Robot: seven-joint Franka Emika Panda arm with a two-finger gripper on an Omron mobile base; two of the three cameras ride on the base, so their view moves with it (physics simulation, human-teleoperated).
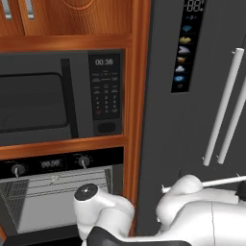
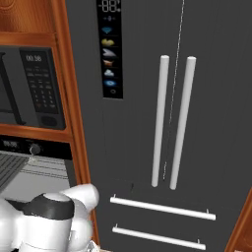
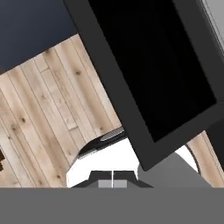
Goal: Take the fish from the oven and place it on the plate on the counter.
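Note:
The black oven (image 1: 62, 164) stands open, its grey wire racks (image 1: 57, 188) bare to the front. A small pale shape on the upper rack looks like the fish (image 1: 54, 178); it also sits below the display, between the two knobs, as the fish (image 2: 32, 160). The lowered oven door (image 3: 148, 74) is a black glass panel lying under my hand, with wooden floor beyond it. My gripper (image 3: 112, 183) hangs above the door's edge, its tips pressed together, shut with nothing between them. The plate and the counter are out of view.
A black microwave (image 1: 57, 96) with a keypad sits above the oven in a wooden surround. To the right stands a dark fridge (image 2: 172, 123) with long white handles and two drawer bars below. Pale plank floor (image 3: 52, 109) lies beside the door.

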